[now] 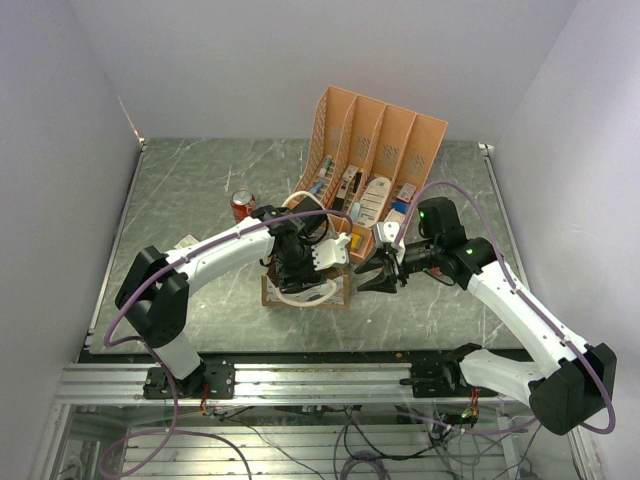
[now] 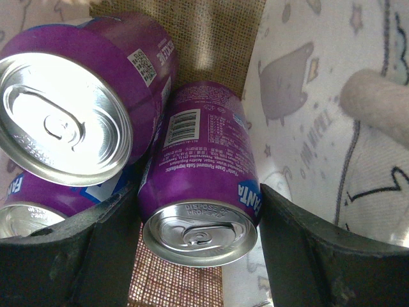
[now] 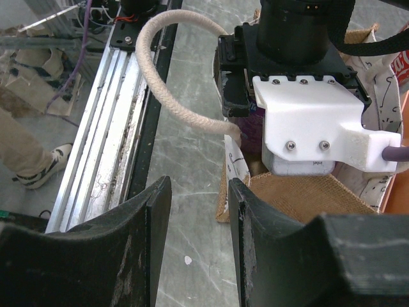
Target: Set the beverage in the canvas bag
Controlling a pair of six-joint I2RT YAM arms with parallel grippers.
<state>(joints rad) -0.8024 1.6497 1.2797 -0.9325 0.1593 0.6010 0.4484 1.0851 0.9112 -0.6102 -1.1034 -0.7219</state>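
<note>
Left wrist view, item one: beverage can [image 2: 201,160], purple, lying on its side inside the canvas bag [image 2: 217,38]. Its silver top with the pull tab is facing the camera; a barcode, a block of small print and part of the white-on-blue FANTA lettering are showing on the side.

Item two: left gripper [image 2: 199,195], reaching down into the bag. Its dark fingers [image 2: 83,256] are standing fairly wide, one on each side of the can, and are gripping it; the right finger is meeting the can's side, though contact on the left is partly in shadow and looks likely rather than certain.

Item three: two other purple cans [image 2: 70,109], sitting to the left of the held one. The upper one is leaning against it and the lower one is mostly cut off by the frame.

Item four: bag walls, coarse tan weave at the far end, with a whitish side panel [image 2: 300,115] carrying dark cartoon outlines on the right.

Right wrist view: right gripper [image 3: 198,192], hovering over the table [image 3: 185,224] just beside the bag, jaws partly apart and holding nothing. A white rope handle [image 3: 182,105] is arching out from the bag's rim.

Top external view: bag sitting mid-table, near the orange file rack [image 1: 380,150] on its far right side; a red can [image 1: 243,203] is standing upright to the far left.
</note>
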